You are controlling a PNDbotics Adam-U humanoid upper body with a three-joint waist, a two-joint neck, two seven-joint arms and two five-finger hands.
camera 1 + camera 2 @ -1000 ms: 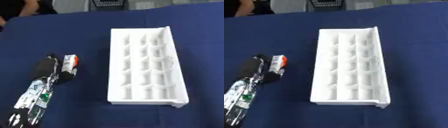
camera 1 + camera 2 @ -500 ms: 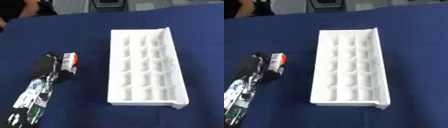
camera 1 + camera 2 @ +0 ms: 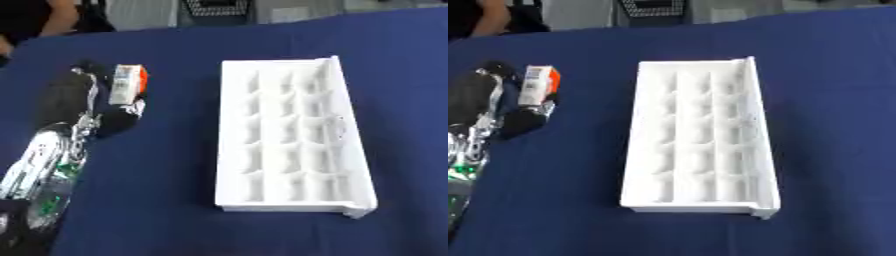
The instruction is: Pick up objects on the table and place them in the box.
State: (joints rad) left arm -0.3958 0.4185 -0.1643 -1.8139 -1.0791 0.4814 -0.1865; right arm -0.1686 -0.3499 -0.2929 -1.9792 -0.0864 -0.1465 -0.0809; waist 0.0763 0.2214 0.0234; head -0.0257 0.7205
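- Left eye view: the left hand (image 3: 83, 107) is seen coming in from the lower left, black with silver parts along the arm, raised over the left part of the table (image 3: 175, 65).
- A small white and orange carton (image 3: 128, 84) is held at the tip of this hand, pinched between black fingers (image 3: 118, 120) curled below it and the rest of the hand at its left side.
- The carton is carried with its long side running away from the camera; its orange end is turned to the right, and some dark print is seen on its white face, too blurred to be read.
- The carton is kept to the left of the box (image 3: 289, 135), apart from it, with a strip of blue cloth showing between them.
- The box is a long white tray, divided into rows of small compartments, lying flat on the blue cloth with its long side running away from the camera.
- A raised lip is seen along the right side of the box.
- Nothing coloured can be made out inside the compartments.
- The right hand is shown in neither view.
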